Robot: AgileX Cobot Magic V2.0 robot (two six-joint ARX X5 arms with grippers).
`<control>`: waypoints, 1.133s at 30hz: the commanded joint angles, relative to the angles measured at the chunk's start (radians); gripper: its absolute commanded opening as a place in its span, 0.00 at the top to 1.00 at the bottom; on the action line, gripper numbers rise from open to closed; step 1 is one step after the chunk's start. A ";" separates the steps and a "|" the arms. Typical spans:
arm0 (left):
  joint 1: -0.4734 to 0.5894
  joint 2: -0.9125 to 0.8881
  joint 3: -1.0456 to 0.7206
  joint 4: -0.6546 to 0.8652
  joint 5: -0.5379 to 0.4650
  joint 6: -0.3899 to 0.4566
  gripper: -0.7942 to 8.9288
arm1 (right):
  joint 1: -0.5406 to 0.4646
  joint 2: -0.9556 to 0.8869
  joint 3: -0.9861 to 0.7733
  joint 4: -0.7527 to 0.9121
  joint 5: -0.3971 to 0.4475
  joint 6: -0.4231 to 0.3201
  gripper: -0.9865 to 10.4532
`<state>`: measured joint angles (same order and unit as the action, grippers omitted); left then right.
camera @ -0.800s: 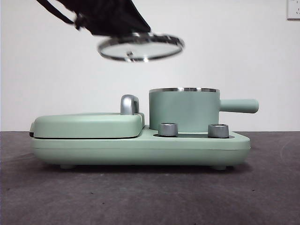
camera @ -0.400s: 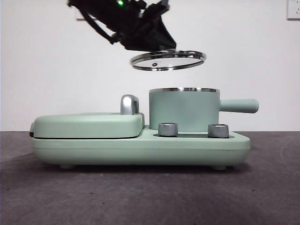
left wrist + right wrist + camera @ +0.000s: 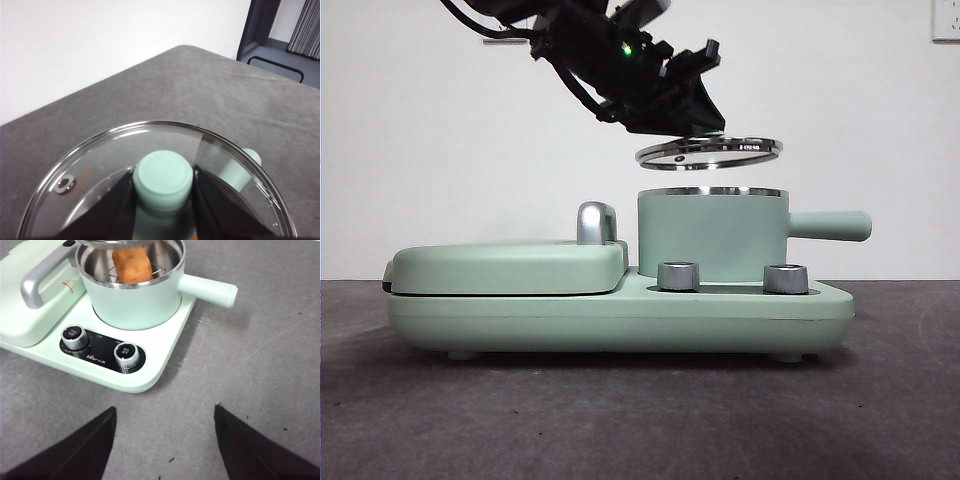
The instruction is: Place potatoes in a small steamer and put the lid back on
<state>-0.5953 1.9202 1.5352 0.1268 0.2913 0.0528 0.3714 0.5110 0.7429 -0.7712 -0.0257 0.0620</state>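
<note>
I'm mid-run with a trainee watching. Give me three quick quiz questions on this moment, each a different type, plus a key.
1. True or false: the lid already rests on the small steamer.
2. Multiple choice: what does the left gripper clamp? A) the steamer's side handle B) the lid's mint-green knob C) a control dial
3. Fill in: inside the steamer lies one orange-brown ____.

Key
1. False. In the front view the lid hangs above the steel rim with a visible gap.
2. B. The left wrist view shows both jaws pressed against the knob.
3. Potato, seen in the right wrist view; the right gripper waits open over the table.
</note>
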 commanded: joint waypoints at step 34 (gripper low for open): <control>-0.018 0.083 0.040 -0.094 0.027 0.119 0.91 | 0.004 0.003 0.003 0.006 0.009 0.013 0.64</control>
<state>-0.6044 1.9709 1.5497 0.0399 0.3168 0.1471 0.3714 0.5110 0.7429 -0.7715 -0.0219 0.0620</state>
